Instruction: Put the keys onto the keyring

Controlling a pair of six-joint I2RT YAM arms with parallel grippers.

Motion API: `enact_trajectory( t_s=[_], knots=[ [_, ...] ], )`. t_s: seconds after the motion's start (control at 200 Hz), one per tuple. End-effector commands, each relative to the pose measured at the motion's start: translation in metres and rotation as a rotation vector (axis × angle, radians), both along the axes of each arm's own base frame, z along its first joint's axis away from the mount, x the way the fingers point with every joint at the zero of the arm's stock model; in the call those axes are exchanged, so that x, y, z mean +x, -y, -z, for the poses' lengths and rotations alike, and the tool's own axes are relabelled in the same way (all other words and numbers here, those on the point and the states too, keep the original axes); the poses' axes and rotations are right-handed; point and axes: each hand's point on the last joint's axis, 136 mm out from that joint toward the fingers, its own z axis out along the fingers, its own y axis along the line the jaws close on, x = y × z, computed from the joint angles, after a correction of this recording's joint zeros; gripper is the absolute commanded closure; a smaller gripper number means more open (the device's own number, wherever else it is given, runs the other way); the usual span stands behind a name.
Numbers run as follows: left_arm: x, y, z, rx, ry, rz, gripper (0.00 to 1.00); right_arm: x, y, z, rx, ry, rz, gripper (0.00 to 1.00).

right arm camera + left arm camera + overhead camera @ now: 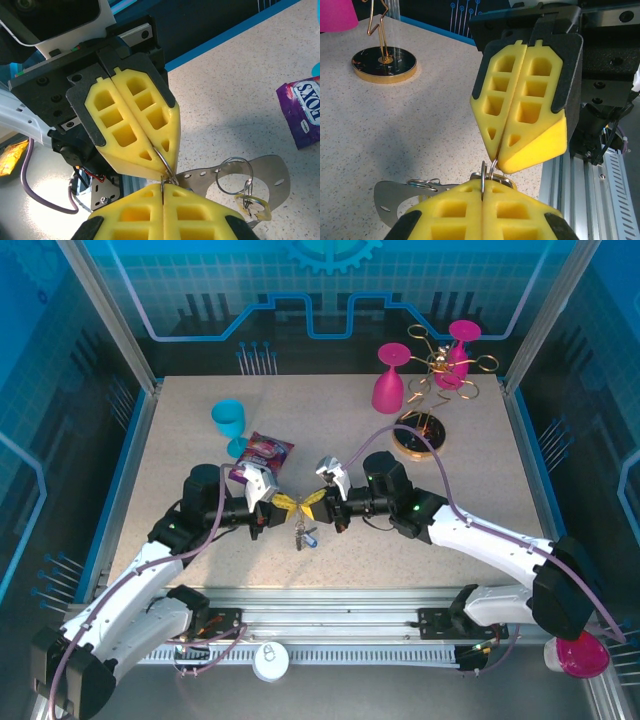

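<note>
Two grippers are set tip to tip near the middle of the table (330,420), a little toward its near edge. One teal cup (228,422) is stood upright toward the far left corner. One purple snack packet (262,454) is laid just on its near side, close behind the left gripper (282,503). That gripper's yellow pads (455,215) are pressed together on the thin wire loop of the keyring (165,160), which is held above the table between the two arms. One flat crescent plate (272,172) pierced with small holes is hung beside that loop, and one yellow tag (257,216) is seen below the plate. The keys (301,533) are seen as one small dangling bunch under the meeting tips; their number cannot be told. The right gripper (322,502) is clamped on the same loop from the opposite side. Two pink cups (390,382) are placed upside down at the far right corner, with one gold wire stand (420,437) on a round base beside them. A third pink cup (580,655) is seen off the table, past its near right corner.
</note>
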Motion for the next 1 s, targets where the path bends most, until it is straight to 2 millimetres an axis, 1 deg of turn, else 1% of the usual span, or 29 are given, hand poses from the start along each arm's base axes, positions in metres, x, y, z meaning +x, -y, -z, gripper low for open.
enact_trajectory(
  t_s=[0.0,0.605,0.911,0.916,0.921,0.931,0.996],
  knots=[
    [-0.005,0.006,-0.015,-0.031,0.04,0.047,1.0,0.003,-0.004,-0.016,0.026,0.065,0.006,1.0],
    [-0.005,0.006,-0.011,-0.022,0.032,0.055,1.0,0.009,-0.004,-0.019,0.027,0.099,0.031,1.0],
    [-0.006,0.006,-0.008,-0.016,0.027,0.056,1.0,0.005,-0.004,-0.02,0.025,0.119,0.015,1.0],
    [-0.006,0.006,-0.008,-0.015,0.028,0.056,1.0,0.005,-0.004,-0.02,0.024,0.119,0.015,1.0],
    [-0.006,0.006,-0.008,-0.016,0.029,0.056,1.0,0.007,-0.005,-0.026,0.033,0.13,0.016,1.0],
    [-0.006,0.006,-0.008,-0.016,0.027,0.056,1.0,0.007,-0.006,-0.031,0.04,0.138,0.017,1.0],
    [-0.006,0.006,-0.007,-0.015,0.026,0.055,1.0,0.006,-0.006,-0.031,0.029,0.153,0.015,1.0]
  ],
)
